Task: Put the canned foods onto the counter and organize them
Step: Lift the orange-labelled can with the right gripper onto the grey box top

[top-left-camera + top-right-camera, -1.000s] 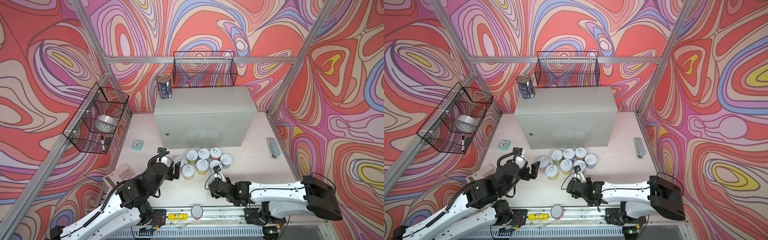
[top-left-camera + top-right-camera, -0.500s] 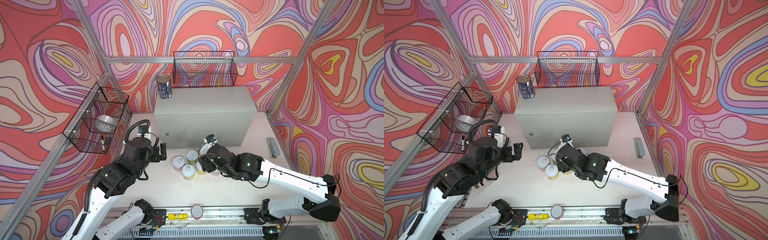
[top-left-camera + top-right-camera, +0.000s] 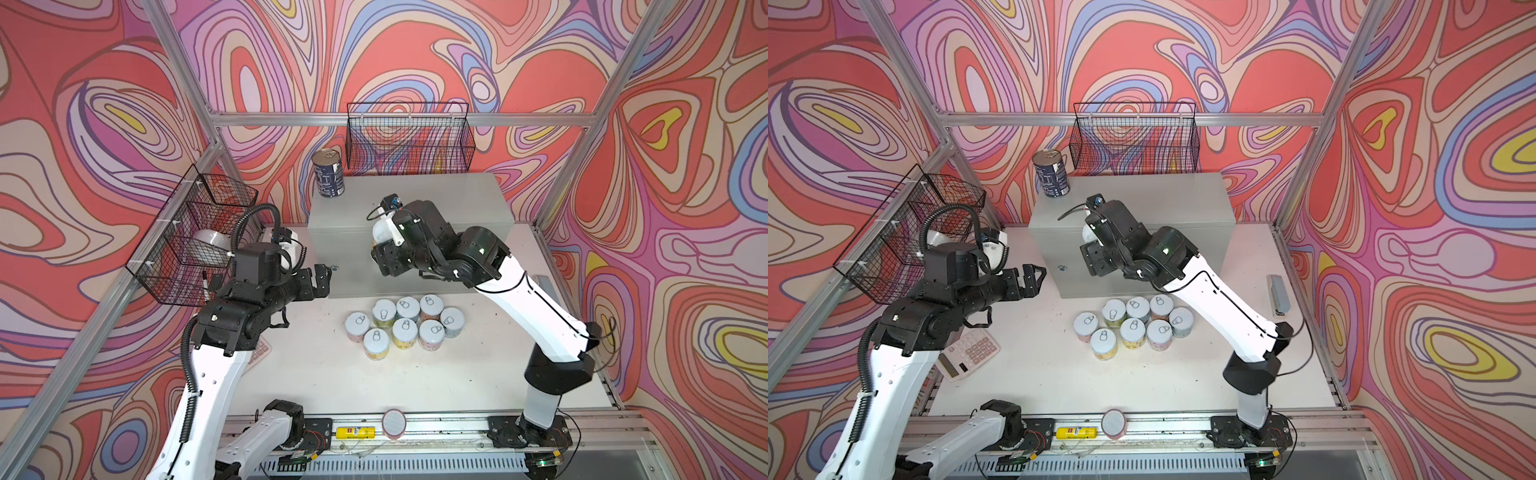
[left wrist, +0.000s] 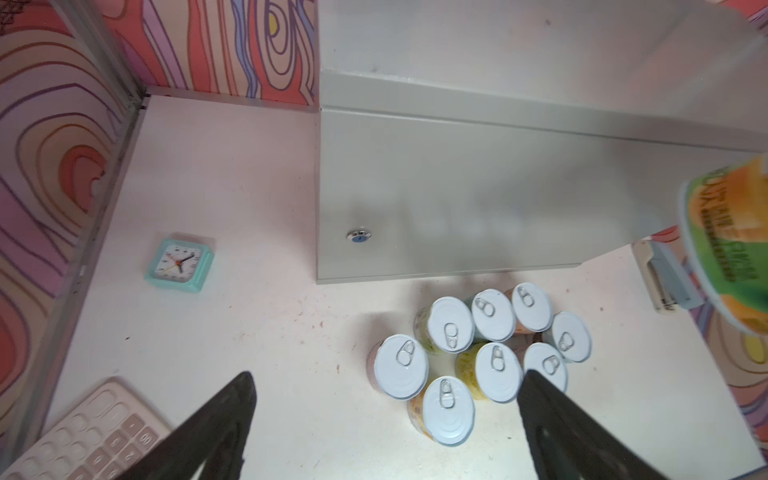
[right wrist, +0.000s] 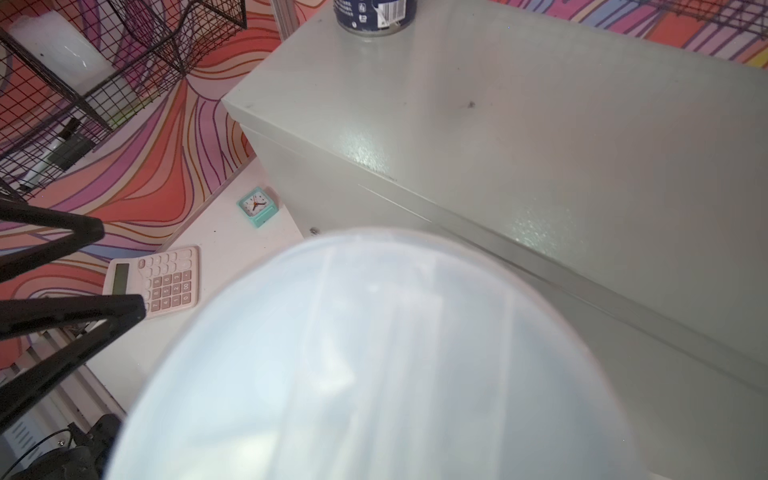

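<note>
Right claw is clamped on the tall yellow-orange can, up in the air by the front edge of the grey cabinet. Left claw is wide open with nothing in it, hanging off the cabinet's front left corner.

The dark blue tin already stands on the cabinet's back left corner. The eight short cans sit bunched on the tabletop just in front of the cabinet.

My plan is to get fully over the cabinet top before coming down and keep the can upright. I'll park it beside the blue tin without bumping it, and only let go once the base sits flat. The front of the cabinet top should stay free for the short ones.

Funny thing: in both top views my own wrist hides the can. Only the left wrist view shows its label. The right wrist view is mostly a pale blurry round end, so I can't tell my height over the cabinet from it.
</note>
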Available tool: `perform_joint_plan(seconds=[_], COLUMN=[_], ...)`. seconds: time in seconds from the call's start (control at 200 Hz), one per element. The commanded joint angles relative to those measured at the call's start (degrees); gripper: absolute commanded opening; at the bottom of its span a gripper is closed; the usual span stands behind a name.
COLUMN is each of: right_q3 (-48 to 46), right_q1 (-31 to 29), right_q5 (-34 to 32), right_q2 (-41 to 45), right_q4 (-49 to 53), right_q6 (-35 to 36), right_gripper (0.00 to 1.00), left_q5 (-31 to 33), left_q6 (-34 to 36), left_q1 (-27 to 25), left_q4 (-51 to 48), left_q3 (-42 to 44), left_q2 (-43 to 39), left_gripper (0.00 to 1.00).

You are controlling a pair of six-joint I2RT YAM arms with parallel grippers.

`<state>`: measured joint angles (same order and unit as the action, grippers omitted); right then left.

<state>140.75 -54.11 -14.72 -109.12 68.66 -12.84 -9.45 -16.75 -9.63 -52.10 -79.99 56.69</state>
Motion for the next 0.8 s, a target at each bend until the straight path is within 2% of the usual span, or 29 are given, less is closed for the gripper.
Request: perform_joint_plan(seconds=[0.0, 0.045, 0.215, 0.521, 0.791], right_q3=[7.7, 9.0, 9.1, 16.1, 19.6], right_q1=[2.0, 2.7, 5.7, 10.9, 15.0], right_q5=[2.7, 2.2, 1.5, 0.7, 4.8], right_q2=[-3.2, -3.9, -3.0, -7.3, -11.4], right_q4=[1.0, -0.3, -6.9, -5.2, -7.8], right_q6=[4.2, 4.7, 6.0, 5.0, 2.7], right_gripper=[0.00, 0.00, 0.00, 0.00, 0.00], left_q5=[-19.5, -21.4, -20.7, -18.0, -15.4], left_q6=[-2.7, -3.5, -1.2, -0.8, 0.4], left_q1=[7.0, 8.3, 8.4, 8.4, 8.4], left_q4=[8.2, 10.1, 9.5, 11.5, 12.6], left_q3=[2.5, 3.3, 1.4, 4.3, 5.0], left_q2=[-1.2, -1.4, 0.3, 2.3, 2.8], left_gripper=[1.00, 1.00, 1.00, 1.00, 1.00])
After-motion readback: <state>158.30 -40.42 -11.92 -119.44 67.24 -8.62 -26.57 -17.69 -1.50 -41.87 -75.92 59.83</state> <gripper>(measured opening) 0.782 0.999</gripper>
